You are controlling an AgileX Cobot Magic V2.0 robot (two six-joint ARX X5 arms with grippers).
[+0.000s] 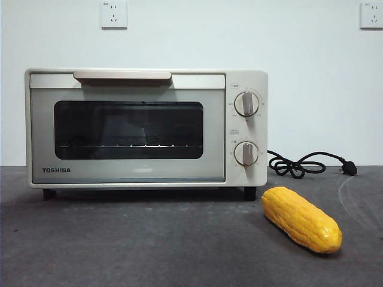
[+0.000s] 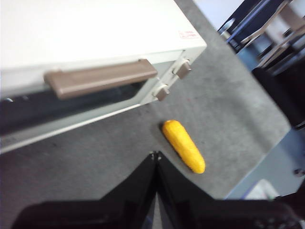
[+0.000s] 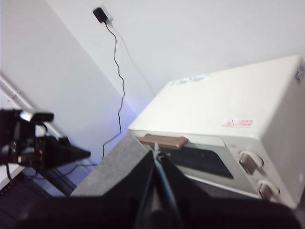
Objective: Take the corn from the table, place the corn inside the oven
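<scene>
The yellow-orange corn (image 1: 302, 219) lies on the dark grey table (image 1: 149, 245), in front of the oven's right foot and slanting toward the near right. The cream Toshiba oven (image 1: 146, 128) stands behind it with its door closed. From above, the left wrist view shows the corn (image 2: 183, 146) just beyond my left gripper (image 2: 156, 155), which is shut and holds nothing. The oven's handle (image 2: 100, 77) is farther off in that view. My right gripper (image 3: 156, 151) is shut too, raised and facing the oven (image 3: 224, 129). Neither arm appears in the front view.
The oven's black cord and plug (image 1: 311, 163) lie coiled on the table to the right of the oven. Two wall sockets (image 1: 114, 14) sit high on the white wall. The table's front edge (image 2: 267, 157) runs close to the corn.
</scene>
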